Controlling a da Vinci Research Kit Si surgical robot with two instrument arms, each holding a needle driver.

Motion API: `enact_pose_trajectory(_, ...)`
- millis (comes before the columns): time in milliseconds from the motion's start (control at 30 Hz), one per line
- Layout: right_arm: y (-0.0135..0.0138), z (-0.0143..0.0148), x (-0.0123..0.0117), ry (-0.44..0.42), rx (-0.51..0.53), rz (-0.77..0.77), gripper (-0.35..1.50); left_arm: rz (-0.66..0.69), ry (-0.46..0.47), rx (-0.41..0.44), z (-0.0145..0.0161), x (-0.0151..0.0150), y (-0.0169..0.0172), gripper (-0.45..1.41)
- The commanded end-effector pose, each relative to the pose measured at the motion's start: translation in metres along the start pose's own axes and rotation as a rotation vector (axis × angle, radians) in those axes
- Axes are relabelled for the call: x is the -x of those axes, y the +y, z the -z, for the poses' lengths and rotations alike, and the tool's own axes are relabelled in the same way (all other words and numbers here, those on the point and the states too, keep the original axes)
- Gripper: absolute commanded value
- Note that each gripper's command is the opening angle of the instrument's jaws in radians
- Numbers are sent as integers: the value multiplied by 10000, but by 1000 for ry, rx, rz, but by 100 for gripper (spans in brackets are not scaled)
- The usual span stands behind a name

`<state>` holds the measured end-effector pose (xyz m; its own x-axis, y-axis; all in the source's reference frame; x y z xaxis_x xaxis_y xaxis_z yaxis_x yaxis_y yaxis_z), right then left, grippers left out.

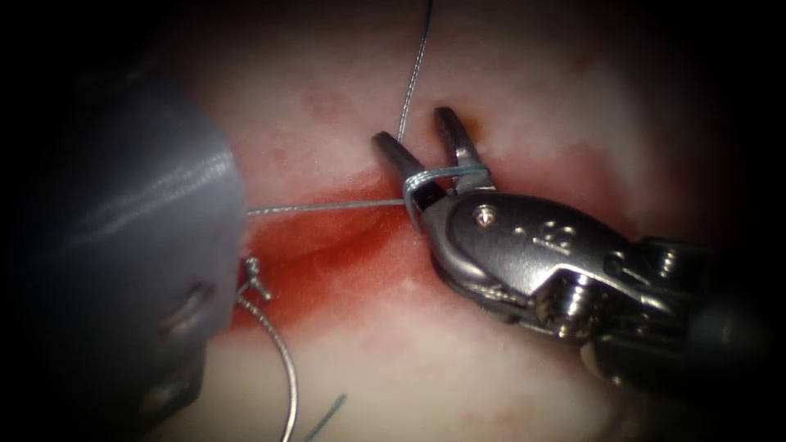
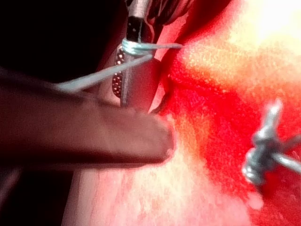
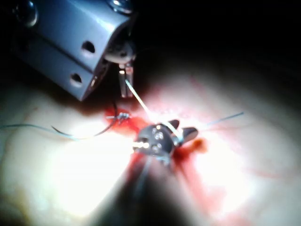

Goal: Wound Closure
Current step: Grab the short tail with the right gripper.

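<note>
The right arm's steel needle driver (image 1: 427,151) is seen over the pale, red-stained tissue (image 1: 344,74), its two fingers (image 1: 454,139) spread apart with nothing clamped between them. Thin grey-blue thread (image 1: 446,173) is wound in a few turns around the base of those fingers. From the wraps one strand runs away beyond the fingertips, and another runs taut and level to the left, toward the left arm's tool (image 3: 126,80).

The left arm's tool is covered in the endoscope view by a large blurred grey housing (image 1: 123,262). In the right wrist view its narrow fingers appear together on the taut strand, which stretches from them to the right tool (image 3: 164,134).

The cut, wet with red fluid (image 1: 327,262), lies beside and below the right tool's fingers. At its left end a small knot of thread (image 1: 255,277) sits on the tissue; the same knot (image 2: 263,150) is seen close up in the left wrist view. A thin, curved, silvery needle (image 1: 282,368) arcs away from the knot over pale tissue, well clear of both tools' fingers and held by neither. Whether its tip is in the tissue cannot be told. A short loose thread end (image 1: 327,413) lies just beside it.
</note>
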<state>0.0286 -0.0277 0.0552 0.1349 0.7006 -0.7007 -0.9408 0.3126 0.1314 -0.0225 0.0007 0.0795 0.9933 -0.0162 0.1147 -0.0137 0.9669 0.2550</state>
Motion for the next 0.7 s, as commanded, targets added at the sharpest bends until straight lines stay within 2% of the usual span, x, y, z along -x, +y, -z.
enact_pose_trajectory(33, -13, -6, -10, 5, -3, -10, 41, 8, -1, 9, 3, 3, 10, -45)
enact_pose_trajectory(200, -15, -5, -14, -2, -1, -15, 46, 10, 1, 16, -2, 0, 10, -45)
enact_pose_trajectory(700, -20, -18, -12, -43, -2, -86, 26, 26, 28, 13, -20, 8, 2, -45)
